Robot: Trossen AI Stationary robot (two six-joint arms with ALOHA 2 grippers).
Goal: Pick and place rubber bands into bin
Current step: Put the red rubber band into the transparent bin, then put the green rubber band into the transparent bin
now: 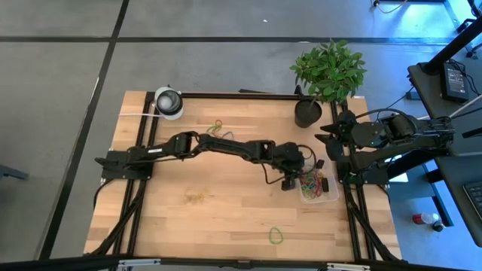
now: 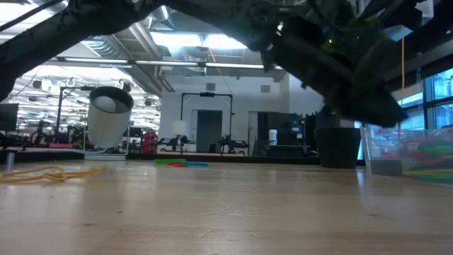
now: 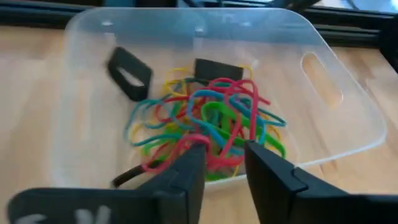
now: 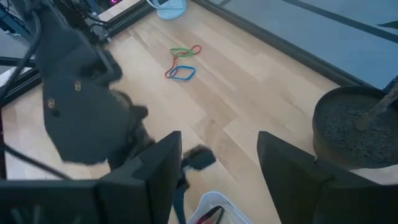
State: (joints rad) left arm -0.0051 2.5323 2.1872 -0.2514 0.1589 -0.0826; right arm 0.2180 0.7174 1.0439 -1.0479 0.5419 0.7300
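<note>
Left gripper point(image 3: 224, 168) hovered over bin point(image 3: 348, 134) rim, fingers slightly parted, empty, above rubber bands point(image 3: 208, 121) piled inside. Right gripper point(image 4: 217, 168) waited beside bin, fingers apart.

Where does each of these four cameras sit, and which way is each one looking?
High view: overhead, straight down on the wooden table; both arms show.
Low view: at tabletop height, looking across into the room; a dark arm crosses overhead.
Left wrist view: on the left arm, over the clear plastic bin of coloured rubber bands; left gripper open.
Right wrist view: on the right arm, parked by the black plant pot; right gripper open.
High and left wrist views share the bin.
</note>
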